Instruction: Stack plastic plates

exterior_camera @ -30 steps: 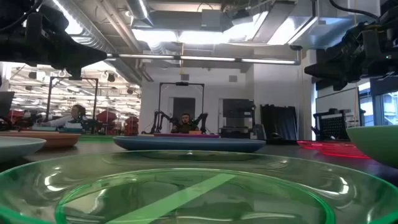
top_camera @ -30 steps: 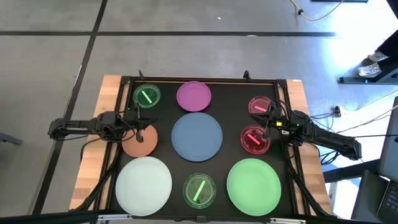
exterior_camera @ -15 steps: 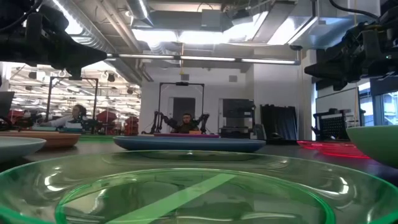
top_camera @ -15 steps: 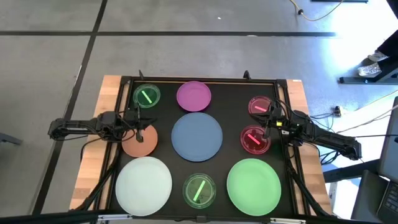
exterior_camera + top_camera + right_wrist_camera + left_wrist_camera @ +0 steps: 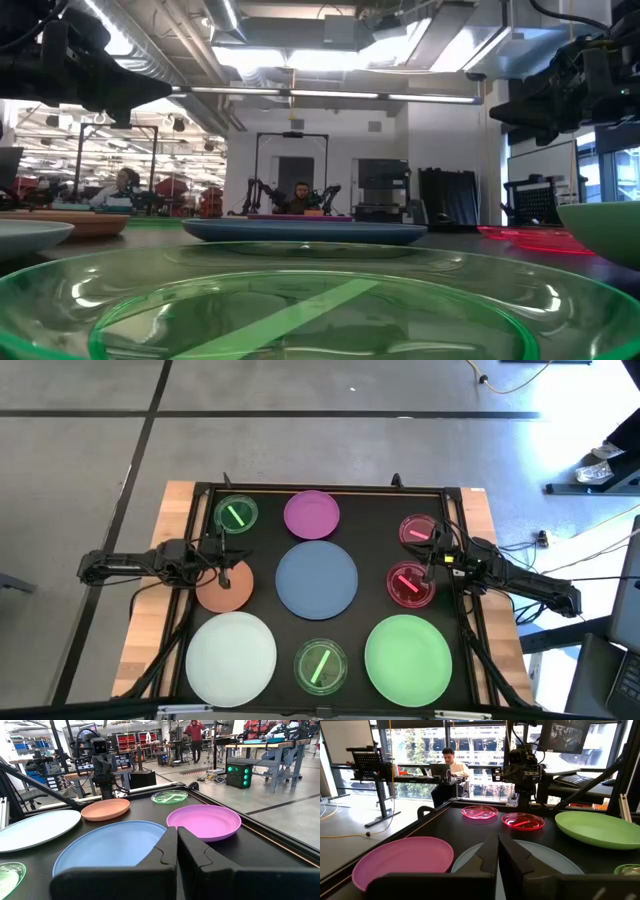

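Nothing stacked yet: all nine plates lying singly on the black table (image 5: 370, 500), none overlapping.

Sitting in three rows in the high view. Far row: small green plate (image 5: 236, 514), purple plate (image 5: 311, 513), small pink plate (image 5: 416, 528). Middle row: orange plate (image 5: 224, 588), blue plate (image 5: 316, 576) dead centre, small red plate (image 5: 409, 584). Near row: white plate (image 5: 231, 651), second small green plate (image 5: 320, 665), big green plate (image 5: 408, 652). Spreading them apart like this probably meant to give each rim clear access for a pinch.

Left gripper (image 5: 226, 567) hovering over the far edge of the orange plate, fingers (image 5: 485, 860) pressed together with nothing between them, pointing across the blue plate toward the other arm. Right gripper (image 5: 430, 558) hanging between the small pink and small red plates, just beside the red one's rim, fingers (image 5: 167, 847) likewise closed on nothing, facing back over the blue plate. Both arms mirrored, level and above the table – reading as a parked ready pose rather than an approach.

Low view mostly filled by the near small green plate (image 5: 300, 300); blue plate edge-on behind it, arms dark at the top corners.

Judging progress at zero. Sensible base likely one of the large plates; needing fingers opened before any rim grab. Thin flat rims on a slick table: risking plates sliding instead of lifting.

Person seated at a desk (image 5: 451, 767) beyond the table, well clear of the arms.
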